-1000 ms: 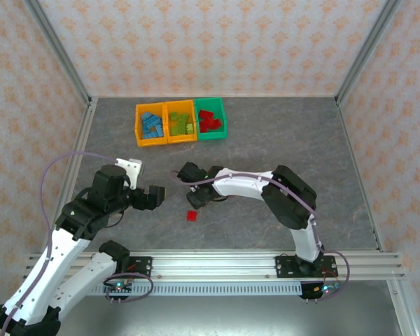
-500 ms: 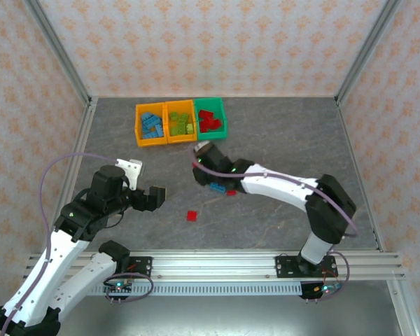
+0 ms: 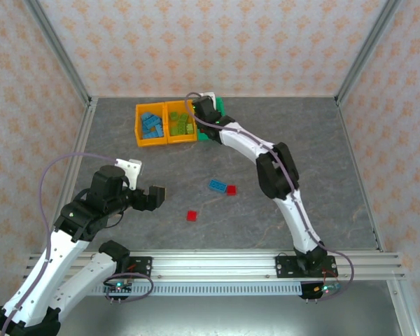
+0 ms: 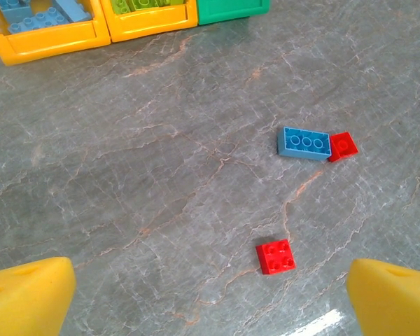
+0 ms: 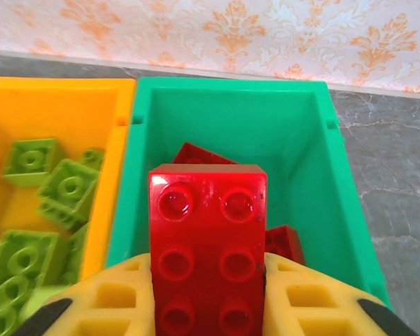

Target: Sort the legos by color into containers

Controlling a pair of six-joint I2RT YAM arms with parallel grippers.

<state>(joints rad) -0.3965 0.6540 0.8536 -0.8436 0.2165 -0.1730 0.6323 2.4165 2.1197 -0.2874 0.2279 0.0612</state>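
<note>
My right gripper (image 3: 204, 107) hangs over the green bin (image 5: 227, 112), shut on a red six-stud brick (image 5: 208, 238) held between its yellow fingers (image 5: 115, 290). Other red bricks (image 5: 285, 243) lie in that bin. The neighbouring orange-yellow bin (image 5: 56, 105) holds lime green bricks (image 5: 70, 189), and the far-left orange-yellow bin (image 3: 141, 136) holds blue bricks (image 3: 151, 124). On the table lie a blue brick (image 4: 304, 143) touching a small red brick (image 4: 343, 145), and a red four-stud brick (image 4: 276, 256). My left gripper (image 3: 154, 198) hovers open to the left of them, nothing between its pads (image 4: 28, 301).
The three bins stand in a row at the back of the grey stone-patterned table (image 3: 287, 140). Aluminium frame posts (image 3: 56, 49) and patterned walls enclose the table. The right arm (image 3: 273, 171) stretches diagonally across the middle.
The right arm swung from the table's middle up to the green bin, carrying the red brick. The blue and small red bricks became visible. The left arm stayed still.
</note>
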